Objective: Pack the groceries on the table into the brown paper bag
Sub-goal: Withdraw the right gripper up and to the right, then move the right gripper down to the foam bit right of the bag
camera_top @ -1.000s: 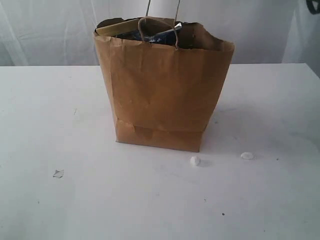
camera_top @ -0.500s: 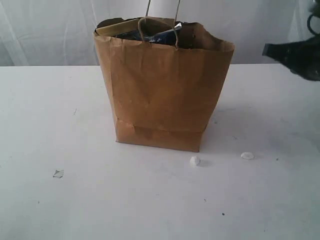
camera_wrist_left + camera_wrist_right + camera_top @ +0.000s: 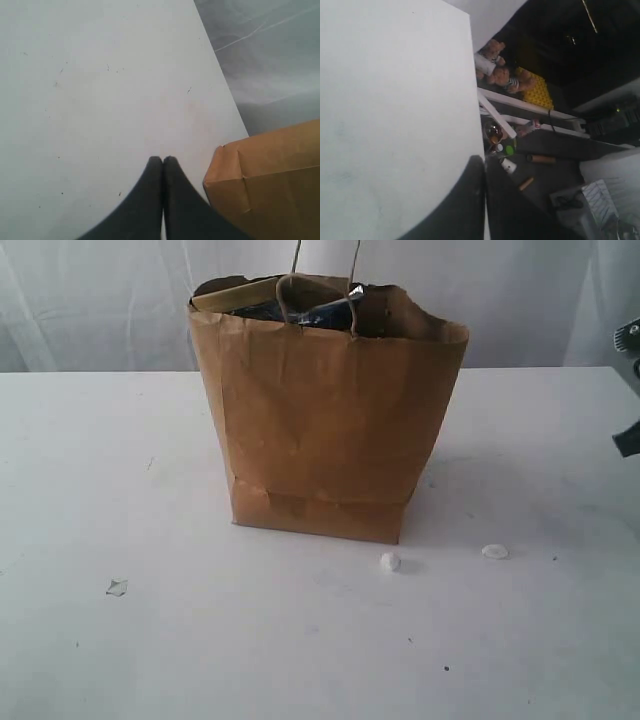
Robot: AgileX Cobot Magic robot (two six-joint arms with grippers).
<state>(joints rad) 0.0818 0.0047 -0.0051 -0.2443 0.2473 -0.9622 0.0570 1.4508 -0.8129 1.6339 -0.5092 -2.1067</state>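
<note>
Brown bag (image 3: 325, 430) stands filled on the table (image 3: 150, 640). My left pincer (image 3: 163, 161) beside it and right pincer (image 3: 484, 167) are pressed together, empty, probably because no groceries lie outside.

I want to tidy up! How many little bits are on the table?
3. One white crumb by the right corner of the brown paper bag, a second white crumb further right, a greyish flake far left. The bag may hide more.
</note>
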